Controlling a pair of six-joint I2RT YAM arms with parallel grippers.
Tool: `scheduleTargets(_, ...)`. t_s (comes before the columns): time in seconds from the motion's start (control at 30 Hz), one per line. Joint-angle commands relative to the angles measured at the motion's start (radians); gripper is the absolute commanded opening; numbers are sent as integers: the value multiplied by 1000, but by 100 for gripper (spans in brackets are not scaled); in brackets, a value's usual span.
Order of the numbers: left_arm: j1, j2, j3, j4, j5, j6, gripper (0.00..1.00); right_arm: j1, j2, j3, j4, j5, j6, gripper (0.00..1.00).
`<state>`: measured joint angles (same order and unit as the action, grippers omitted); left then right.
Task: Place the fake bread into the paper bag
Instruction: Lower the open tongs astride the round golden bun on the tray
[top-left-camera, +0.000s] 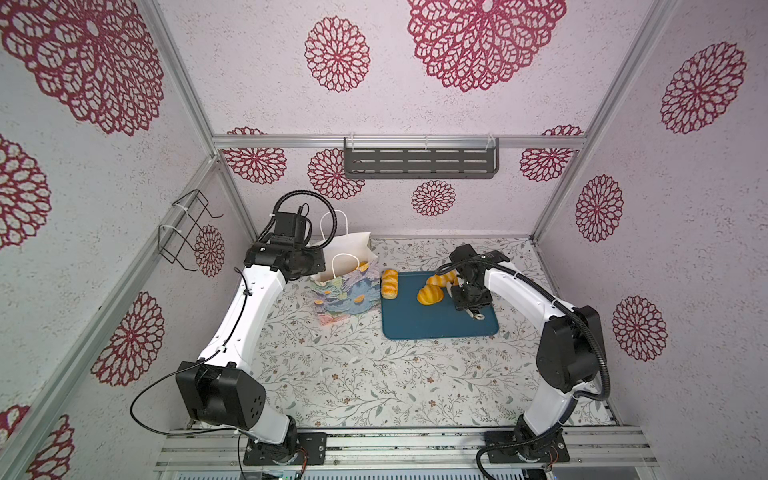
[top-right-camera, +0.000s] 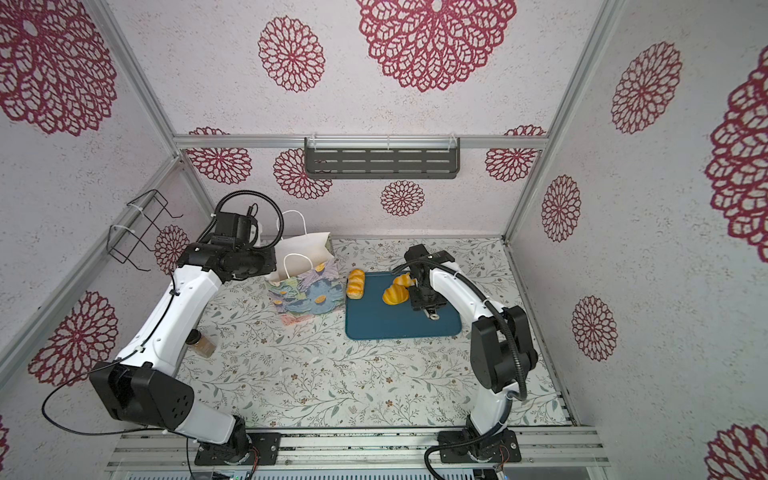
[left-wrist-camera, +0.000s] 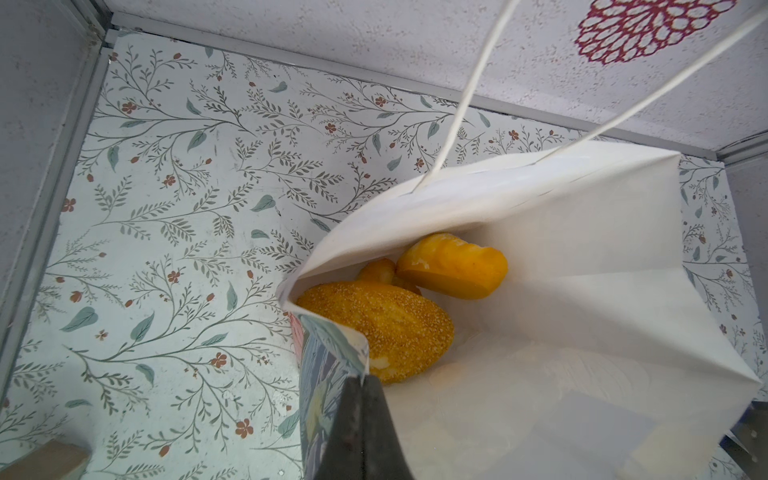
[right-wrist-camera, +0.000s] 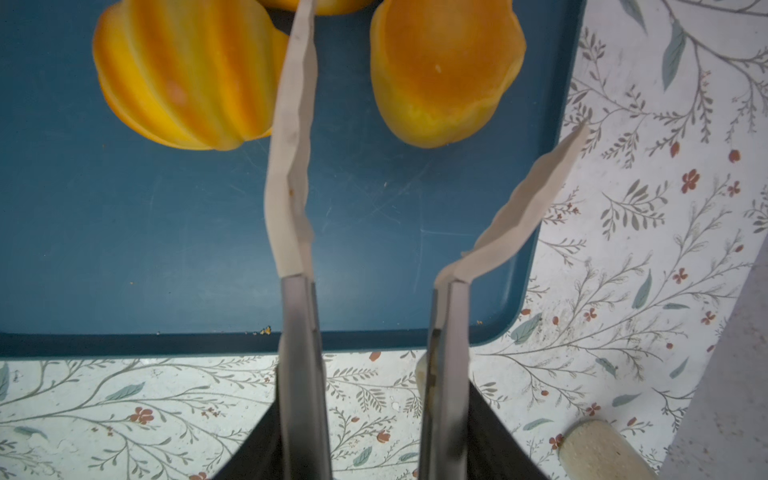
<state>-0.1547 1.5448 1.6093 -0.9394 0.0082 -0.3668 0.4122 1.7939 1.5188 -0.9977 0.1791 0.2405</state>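
The left fingers (left-wrist-camera: 361, 424) pinch the rim of the paper bag (top-left-camera: 349, 286), holding it open at nine o'clock from the tray (top-left-camera: 436, 326), with some bread (left-wrist-camera: 386, 328) already inside. The right fingers (right-wrist-camera: 494, 440) clamp the tongs (right-wrist-camera: 291, 166), blades spread toward a glossy bun (right-wrist-camera: 444, 70) on the tray; squeezed off-centre, it could squirt away across the surface (top-left-camera: 353, 374).

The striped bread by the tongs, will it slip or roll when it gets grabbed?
The striped bread looks shiny and smooth, so the thin tongs might slip on it. Its rounded, ridged body could rock or roll on the flat tray. Being fake, it is probably light and may scoot when nudged.
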Motion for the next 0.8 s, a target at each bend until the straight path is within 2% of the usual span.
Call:
scheduleTargets(0.0,-13,9,-16,-22,-4,16,0,-12,-1,41,-1,8,-20,53)
scheduleTargets(0.47,-14,11,-15,-25,-11,18,0,-33,38,57,16,-12,-34,46)
scheduleTargets(0.57,-14,14,-15,-24,-8,18,0,-38,46,58,18,-17,-37,42)
scheduleTargets(0.7,-15,18,-14,-24,-2,16,0,-41,54,62,17,-31,-34,30)
scheduleTargets(0.77,-16,20,-12,-27,-2,16,0,-42,57,64,19,-35,-32,27)
